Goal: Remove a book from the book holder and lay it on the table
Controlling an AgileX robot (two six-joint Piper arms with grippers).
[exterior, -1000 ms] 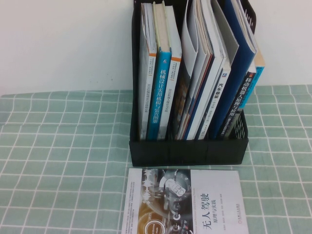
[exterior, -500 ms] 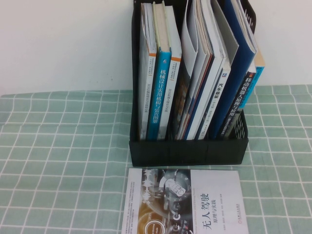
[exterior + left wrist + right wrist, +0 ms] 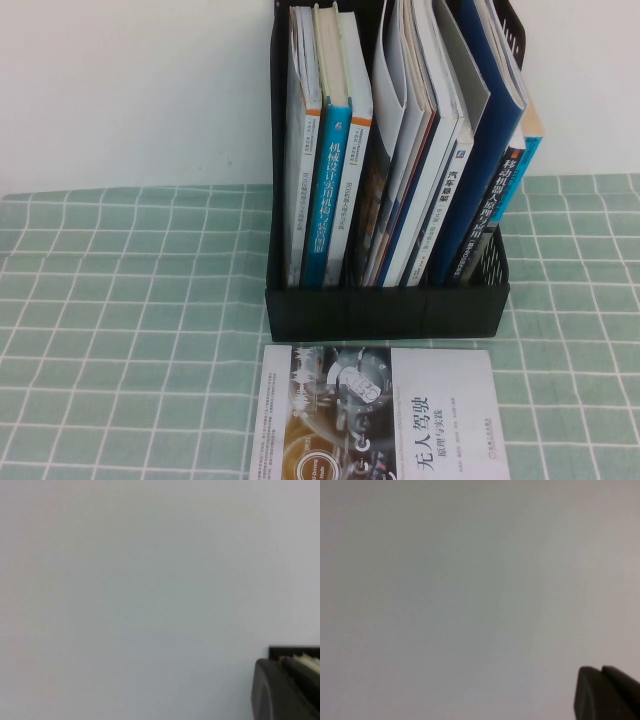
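The black book holder stands upright at the back middle of the table, full of books. A thick book with a cyan spine, white Chinese characters and tan page edges stands in its left compartment; its cover is hidden. Neither arm shows in the high view. My left gripper is a dark tip facing the white wall, fingers together, with the holder's top corner just behind it. My right gripper also faces the wall, fingers together and empty.
A white book with a dark circular graphic lies flat on the cloth just in front of the holder. A large dark-blue folder-like book leans in the holder's right compartment. The white wall stands behind the table.
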